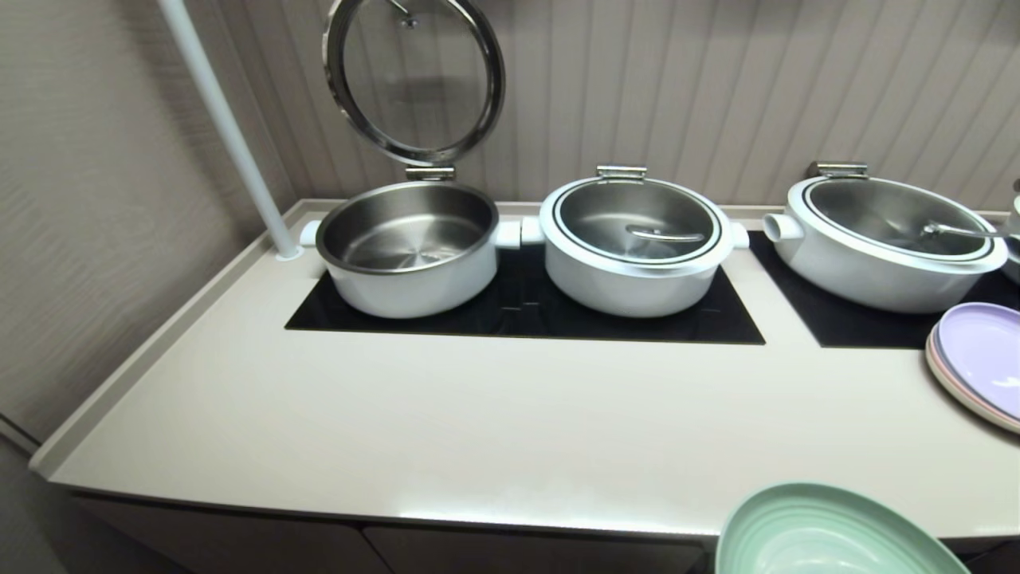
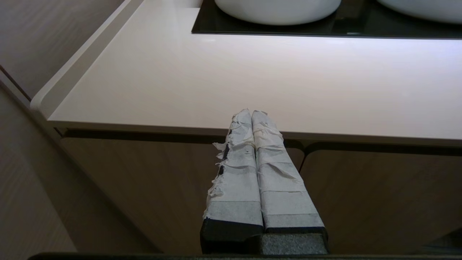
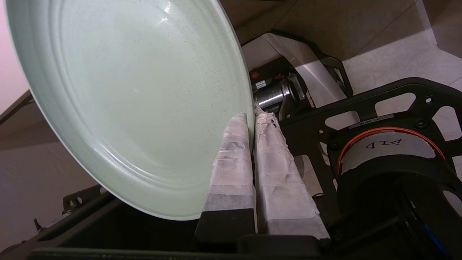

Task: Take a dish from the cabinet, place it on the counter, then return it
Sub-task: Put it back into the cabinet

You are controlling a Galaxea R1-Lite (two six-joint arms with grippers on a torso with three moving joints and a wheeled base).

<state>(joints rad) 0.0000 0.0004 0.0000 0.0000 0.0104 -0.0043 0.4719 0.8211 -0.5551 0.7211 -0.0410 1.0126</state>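
Head view: the green dish (image 1: 829,534) shows at the lower right, in front of the counter (image 1: 478,422) edge. Left wrist view: left gripper (image 2: 251,115), jaws pressed together and empty, before the cabinet (image 2: 151,187). Right wrist view: right gripper (image 3: 251,117) pinches the dish (image 3: 137,101) rim.

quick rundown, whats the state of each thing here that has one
left pot: glass lid raised, empty
middle pot: lid shut
right pot: lid shut
mint-green dish: held tilted, off the counter
right gripper: shut on dish rim
left gripper: shut, empty
cabinet doors: closed
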